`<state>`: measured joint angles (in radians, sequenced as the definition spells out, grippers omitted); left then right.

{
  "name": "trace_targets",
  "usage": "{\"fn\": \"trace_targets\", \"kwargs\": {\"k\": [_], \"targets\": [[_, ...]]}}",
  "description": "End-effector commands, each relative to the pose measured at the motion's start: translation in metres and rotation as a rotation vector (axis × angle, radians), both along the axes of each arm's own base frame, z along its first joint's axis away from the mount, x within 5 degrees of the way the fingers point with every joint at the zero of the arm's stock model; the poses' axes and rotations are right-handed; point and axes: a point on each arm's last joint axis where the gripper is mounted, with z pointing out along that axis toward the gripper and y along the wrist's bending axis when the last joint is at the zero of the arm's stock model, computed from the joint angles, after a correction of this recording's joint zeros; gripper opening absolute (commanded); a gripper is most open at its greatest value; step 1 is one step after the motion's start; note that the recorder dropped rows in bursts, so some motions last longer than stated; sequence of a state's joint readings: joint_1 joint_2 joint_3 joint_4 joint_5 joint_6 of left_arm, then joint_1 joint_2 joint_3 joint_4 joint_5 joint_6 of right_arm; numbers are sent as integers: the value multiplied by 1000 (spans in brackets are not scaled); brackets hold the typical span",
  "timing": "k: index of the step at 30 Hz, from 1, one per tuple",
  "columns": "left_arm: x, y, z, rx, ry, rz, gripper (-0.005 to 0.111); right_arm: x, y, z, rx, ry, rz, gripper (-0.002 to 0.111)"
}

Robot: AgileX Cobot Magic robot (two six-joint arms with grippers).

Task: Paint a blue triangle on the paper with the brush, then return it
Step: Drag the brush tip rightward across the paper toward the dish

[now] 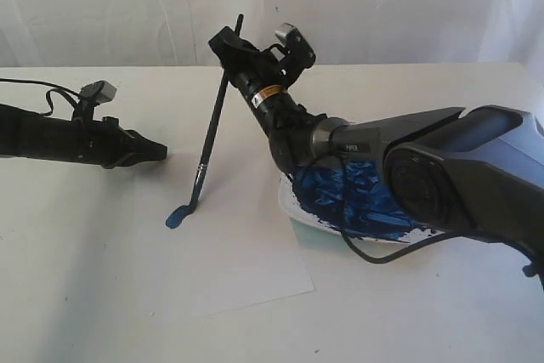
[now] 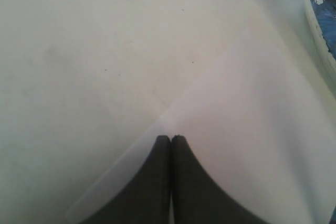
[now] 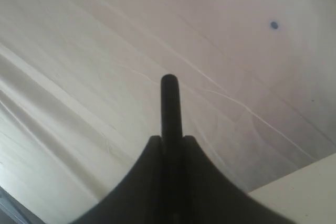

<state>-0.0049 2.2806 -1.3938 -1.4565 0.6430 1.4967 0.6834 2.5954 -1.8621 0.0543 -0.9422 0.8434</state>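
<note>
Paint-smeared dish (image 1: 289, 198) (blue) — white table (image 1: 442, 312)

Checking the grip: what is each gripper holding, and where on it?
The right gripper holds the brush near its handle's top end; the left gripper holds nothing.

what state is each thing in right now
brush: held near its top, leaning, blue tip on the paper
right gripper: shut on the brush
left gripper: shut, empty, at the paper's edge
paper: flat, one small blue dab, no triangle yet
dish: smeared with blue paint
</note>
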Motion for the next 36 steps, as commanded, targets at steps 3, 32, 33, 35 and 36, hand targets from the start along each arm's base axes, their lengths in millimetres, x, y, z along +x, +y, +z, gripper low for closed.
{"fn": "trace_targets", "kwargs": {"k": [3, 32, 33, 35, 36], "targets": [[0, 6, -12, 77, 15, 31, 0, 9, -12, 9, 22, -14, -17, 0], [-5, 8, -17, 164, 11, -43, 0, 24, -30, 4, -120, -48, -58, 0], [-5, 8, -18, 171, 11, -50, 0, 24, -30, 4, -146, -63, -60, 0], [-5, 8, -18, 175, 11, -56, 0, 24, -29, 4, -179, -88, -66, 0], [-5, 8, -18, 175, 11, -56, 0, 23, -29, 4, -182, -97, -66, 0]]}}
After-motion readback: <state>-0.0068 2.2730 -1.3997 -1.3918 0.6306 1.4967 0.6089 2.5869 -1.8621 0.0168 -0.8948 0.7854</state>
